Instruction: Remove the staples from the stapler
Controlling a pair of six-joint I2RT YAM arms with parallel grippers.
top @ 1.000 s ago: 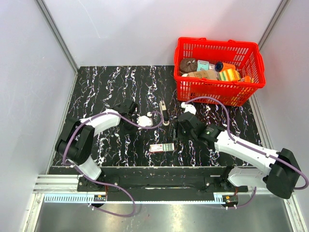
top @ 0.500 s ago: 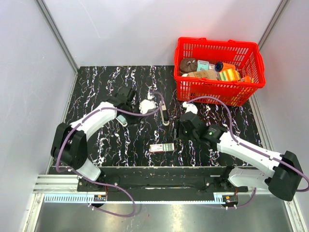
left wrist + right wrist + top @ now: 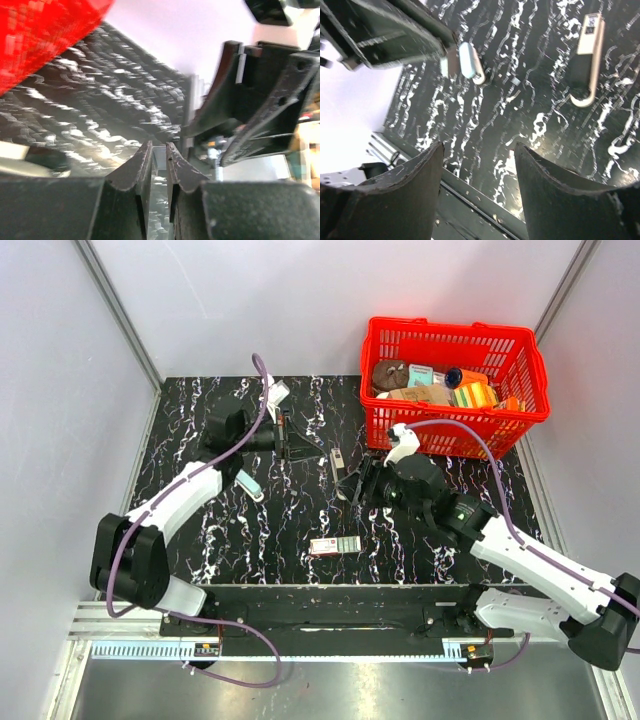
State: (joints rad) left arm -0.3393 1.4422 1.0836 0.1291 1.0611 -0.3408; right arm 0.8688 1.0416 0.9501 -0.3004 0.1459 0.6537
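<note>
The stapler (image 3: 338, 459) is a slim black and cream bar lying on the dark marbled table, just left of the red basket. In the right wrist view the stapler (image 3: 587, 55) lies at the upper right, past my fingertips and apart from them. My right gripper (image 3: 350, 486) hovers over its near end, open wide and empty (image 3: 479, 147). My left gripper (image 3: 310, 446) is raised just left of the stapler and points right. Its jaws (image 3: 159, 145) stand almost together, with only a thin gap and nothing between them.
A red basket (image 3: 520, 340) full of items stands at the back right. A flat pink-and-green box (image 3: 335, 545) lies near the front middle. A small pale capsule-shaped piece (image 3: 250, 486) lies left of centre and also shows in the right wrist view (image 3: 470, 67).
My left arm has swung from the middle left to the far side, its gripper now beside the stapler. My right gripper has moved left and farther, over the stapler's near end.
</note>
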